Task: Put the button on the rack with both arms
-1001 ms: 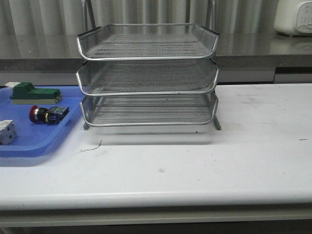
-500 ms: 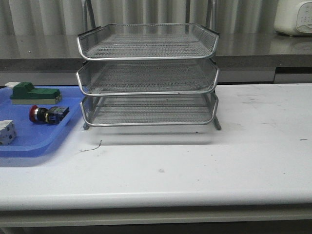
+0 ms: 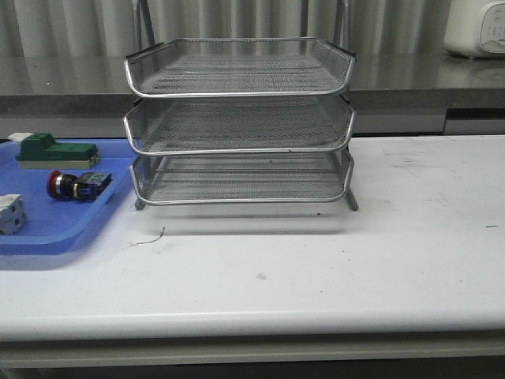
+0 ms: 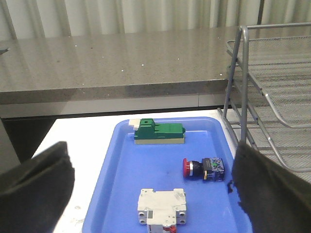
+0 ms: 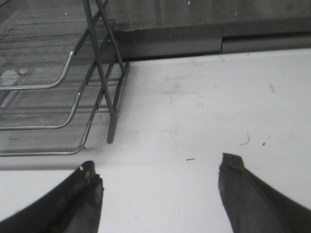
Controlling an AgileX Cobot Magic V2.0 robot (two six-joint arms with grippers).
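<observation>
The button [image 3: 76,185], red head and black body, lies on its side in the blue tray [image 3: 47,233] at the left; it also shows in the left wrist view [image 4: 203,168]. The three-tier silver wire rack [image 3: 241,122] stands mid-table, to the right of the tray; its side shows in the left wrist view [image 4: 272,92] and the right wrist view [image 5: 48,82]. My left gripper [image 4: 151,170] is open above the tray's near end, empty. My right gripper [image 5: 158,167] is open over bare table, to the right of the rack, empty. Neither gripper shows in the front view.
A green-and-beige block [image 3: 57,151] lies at the tray's far end and a small white block [image 3: 10,213] near its front. A grey counter [image 3: 410,83] runs behind the table, with a white appliance [image 3: 476,28] at the far right. A thin wire scrap [image 3: 150,237] lies before the rack.
</observation>
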